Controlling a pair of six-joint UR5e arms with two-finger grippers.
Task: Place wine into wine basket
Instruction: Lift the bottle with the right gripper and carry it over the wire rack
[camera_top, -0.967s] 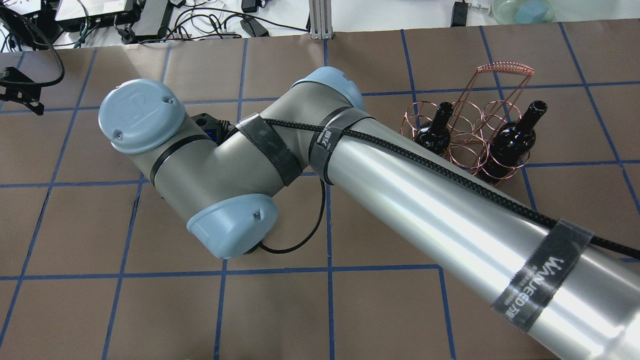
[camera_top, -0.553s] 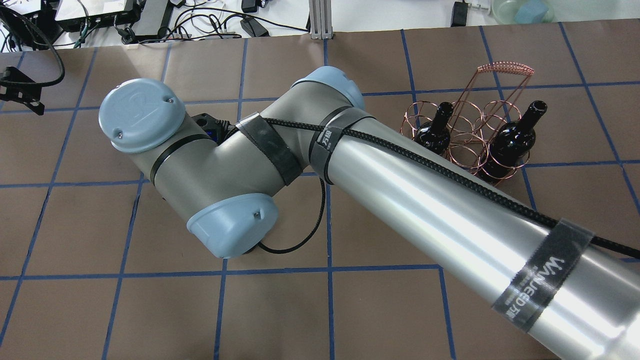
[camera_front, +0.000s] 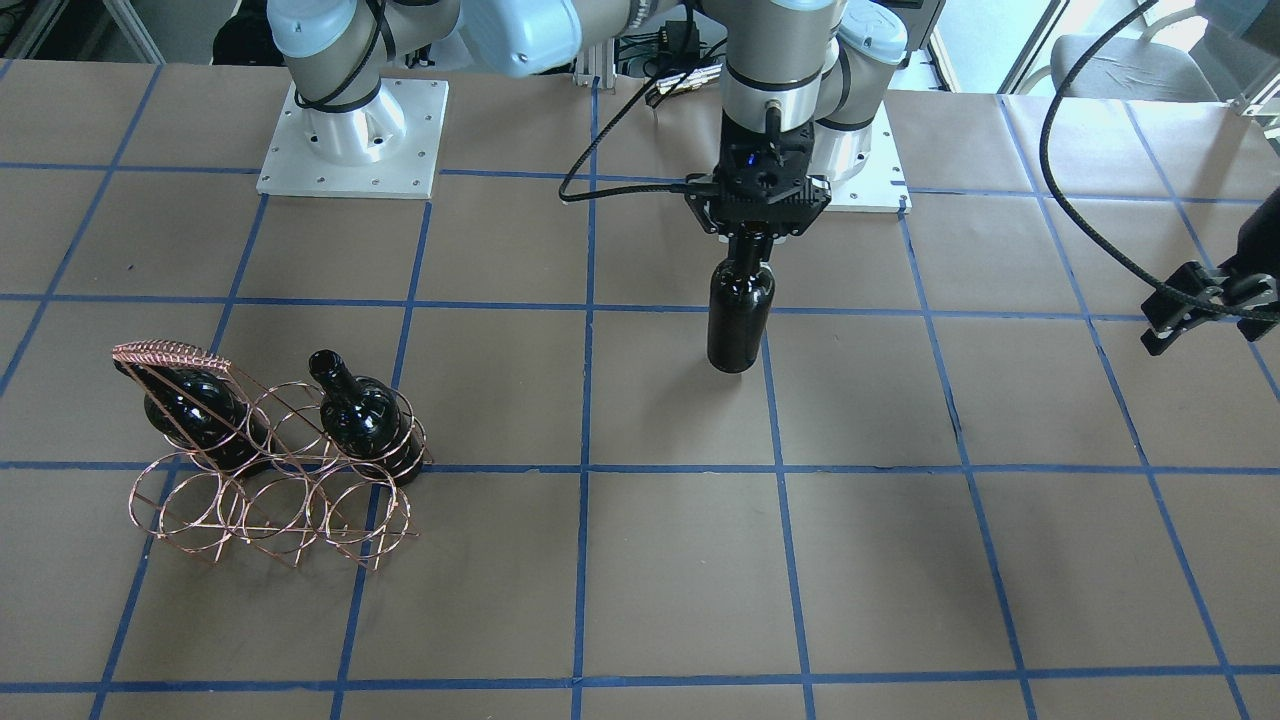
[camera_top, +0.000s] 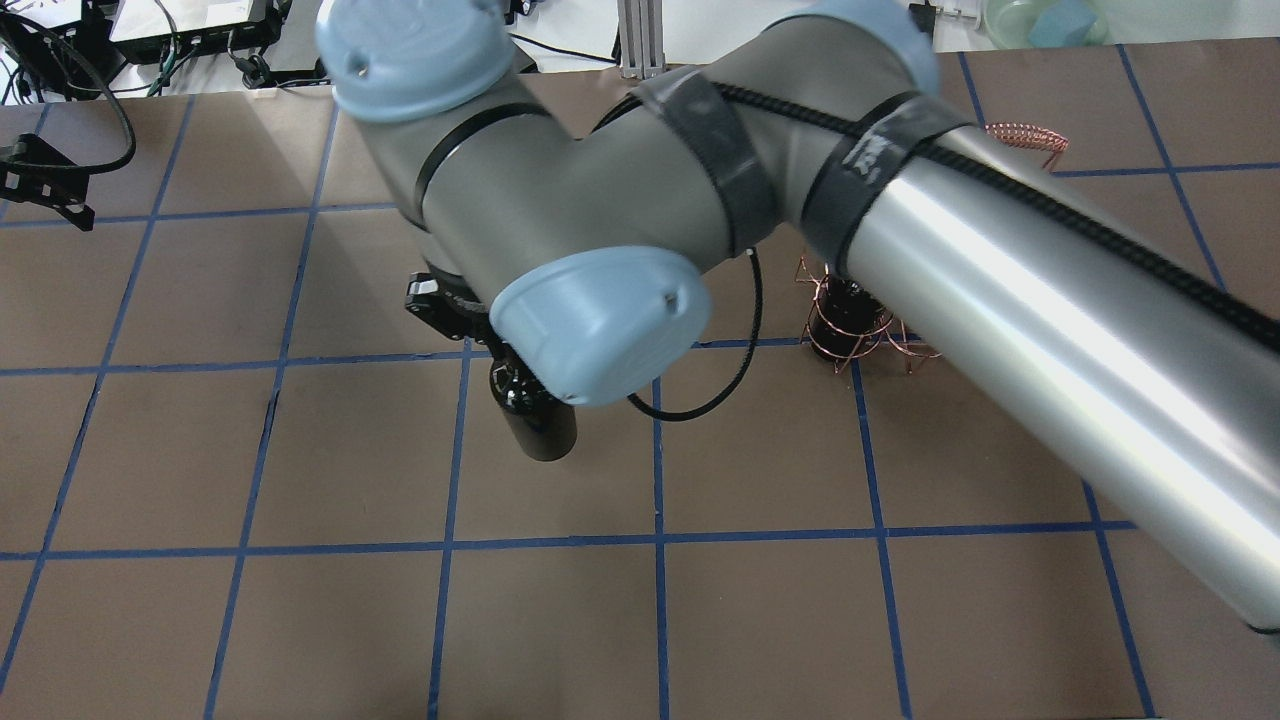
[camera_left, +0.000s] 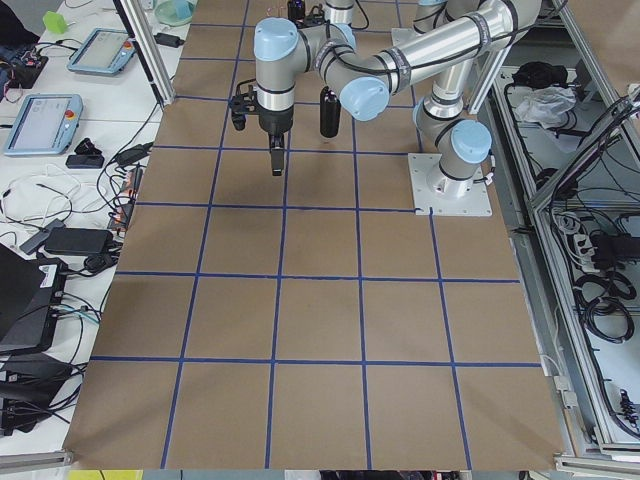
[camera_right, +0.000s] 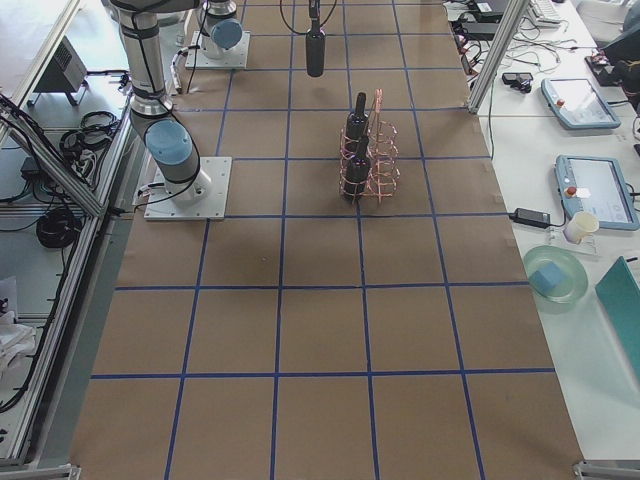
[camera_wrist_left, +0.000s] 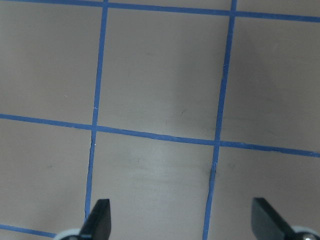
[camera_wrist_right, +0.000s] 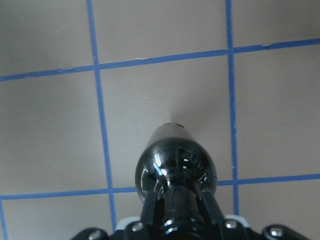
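Note:
My right gripper (camera_front: 748, 238) is shut on the neck of a glossy black wine bottle (camera_front: 740, 315), which hangs upright over the middle of the table. The right wrist view shows the fingers (camera_wrist_right: 211, 207) clamped on the neck above the bottle's shoulders (camera_wrist_right: 175, 167). In the overhead view the bottle (camera_top: 540, 425) shows under my right wrist. The copper wire wine basket (camera_front: 270, 480) stands to my right with two alike bottles (camera_front: 195, 410) (camera_front: 360, 415) in its near row. My right arm hides most of the basket (camera_top: 850, 330) in the overhead view. My left gripper (camera_wrist_left: 182, 220) is open, empty and high above the table.
A black cable (camera_top: 700, 400) loops down from my right wrist. The basket's tall handle (camera_top: 1030, 135) rises above its cells. The two arm bases (camera_front: 350, 130) (camera_front: 860, 150) sit at the table's robot side. Cables and devices lie beyond the far edge (camera_top: 200, 40).
My right arm has risen toward the overhead camera and swung across, so it now covers most of the basket. The bottle now shows under the right wrist.

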